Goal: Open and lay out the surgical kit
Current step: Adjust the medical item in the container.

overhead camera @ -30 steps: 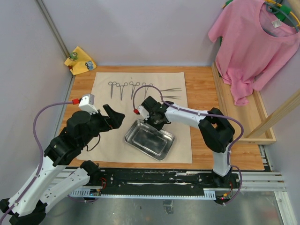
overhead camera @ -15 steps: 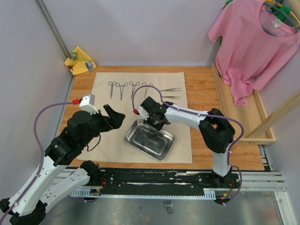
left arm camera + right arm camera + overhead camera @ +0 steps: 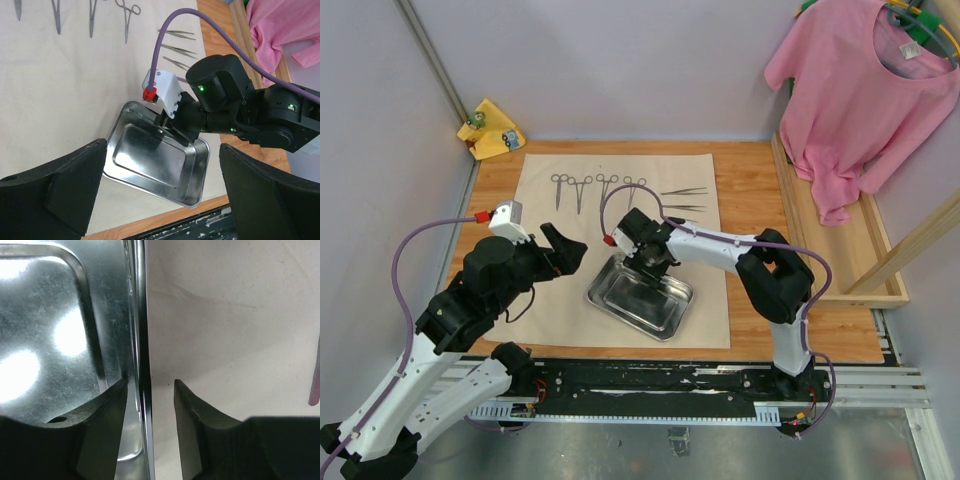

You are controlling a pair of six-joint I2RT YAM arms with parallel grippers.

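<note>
Right end effector (image 3: 170,131) at steel tray (image 3: 150,162) rim, on beige cloth wrap (image 3: 65,85).

Robotics lab test cell: plain grey partition walls (image 3: 620,60), wooden tabletop (image 3: 750,190), aluminium mounting rail (image 3: 880,385) at its edge.

The wooden bench (image 3: 750,200) is covered over most of its middle by the beige cloth wrap (image 3: 705,290), spread flat and smooth, with bare wood showing along the 9 o'clock and 3 o'clock sides. A small yellow cloth (image 3: 492,130) sits bunched in the 11 o'clock corner, just beyond the wrap. A raised wooden ledge (image 3: 830,250) runs along the 3 o'clock edge.
</note>
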